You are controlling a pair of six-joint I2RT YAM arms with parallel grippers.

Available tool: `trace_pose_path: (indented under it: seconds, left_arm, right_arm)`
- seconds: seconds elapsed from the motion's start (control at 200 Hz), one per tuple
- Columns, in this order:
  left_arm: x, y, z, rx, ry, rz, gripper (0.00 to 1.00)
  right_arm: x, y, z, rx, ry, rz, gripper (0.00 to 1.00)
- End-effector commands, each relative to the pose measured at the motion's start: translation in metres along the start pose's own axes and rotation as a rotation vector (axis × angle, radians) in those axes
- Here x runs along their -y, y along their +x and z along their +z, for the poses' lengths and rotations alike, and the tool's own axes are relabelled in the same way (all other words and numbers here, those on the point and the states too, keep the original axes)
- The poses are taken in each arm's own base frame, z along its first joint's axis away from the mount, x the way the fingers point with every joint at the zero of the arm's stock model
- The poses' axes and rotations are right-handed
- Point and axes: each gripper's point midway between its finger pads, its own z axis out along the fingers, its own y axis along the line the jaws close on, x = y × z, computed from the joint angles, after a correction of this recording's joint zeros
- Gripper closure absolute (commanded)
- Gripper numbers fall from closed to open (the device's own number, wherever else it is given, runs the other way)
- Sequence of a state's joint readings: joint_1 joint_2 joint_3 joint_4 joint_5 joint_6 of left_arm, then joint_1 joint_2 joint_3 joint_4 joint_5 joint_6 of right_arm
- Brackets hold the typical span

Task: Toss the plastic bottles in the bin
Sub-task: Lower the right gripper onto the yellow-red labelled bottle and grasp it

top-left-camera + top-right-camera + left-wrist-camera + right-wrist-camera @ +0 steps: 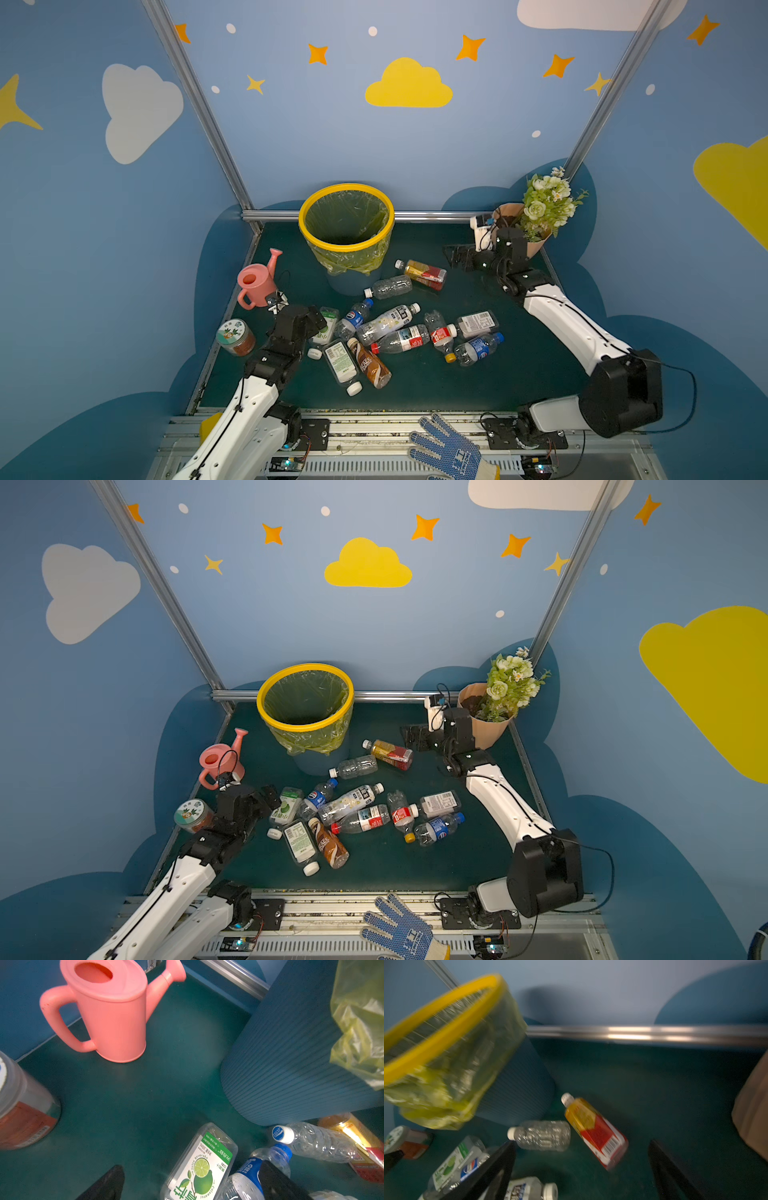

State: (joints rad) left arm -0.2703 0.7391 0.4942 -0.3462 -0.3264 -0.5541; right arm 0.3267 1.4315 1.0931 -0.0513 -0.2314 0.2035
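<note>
- The plastic bottles (390, 328) lie heaped on the table (478, 386), just before the bin (347, 248).
- My left pincer (190, 1186) stands wide open astride the lime-label bottle (199, 1165), gripping nothing; ready to take it, I judge.
- My right pincer (581, 1155) gapes empty near the red-yellow bottle (593, 1132).

left tool (191, 1166): jaws apart | lime-label bottle (199, 1167) lying between them | bin (280, 1059) beyond

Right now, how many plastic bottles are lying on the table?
11. Two by the bin: yellow-red bottle, clear bottle. Nine in the middle cluster: lime-label, green-white, brown, left blue-label, black-white, red-cap, yellow-cap, white-label, right blue-label. Others may hide underneath.
</note>
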Motion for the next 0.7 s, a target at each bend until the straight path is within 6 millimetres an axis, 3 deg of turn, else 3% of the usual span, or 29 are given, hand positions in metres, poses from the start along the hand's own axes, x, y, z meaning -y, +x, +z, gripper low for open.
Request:
trace_pose_path:
  seconds: [0.0,0.195,0.285,0.501,0.696]
  left_arm:
    - [0.005,-0.005,-0.002,0.012,-0.016,0.043,0.00]
    - [0.004,0.007,0.004,-0.037,-0.030,0.065,0.00]
    - [-0.001,0.013,0.007,-0.063,-0.060,0.070,0.00]
    - [-0.002,0.020,0.013,-0.089,-0.075,0.066,0.00]
    - [-0.004,0.020,0.014,-0.089,-0.089,0.068,0.00]
  right_arm:
    - [-0.002,0.017,0.008,-0.080,-0.029,-0.003,0.04]
    - [0.013,0.067,0.047,-0.314,-0.032,-0.104,0.05]
    - [0.019,0.080,0.064,-0.397,-0.024,-0.174,0.06]
    - [0.021,0.095,0.100,-0.508,-0.008,-0.355,0.06]
    - [0.014,0.107,0.126,-0.602,-0.046,-0.413,0.09]
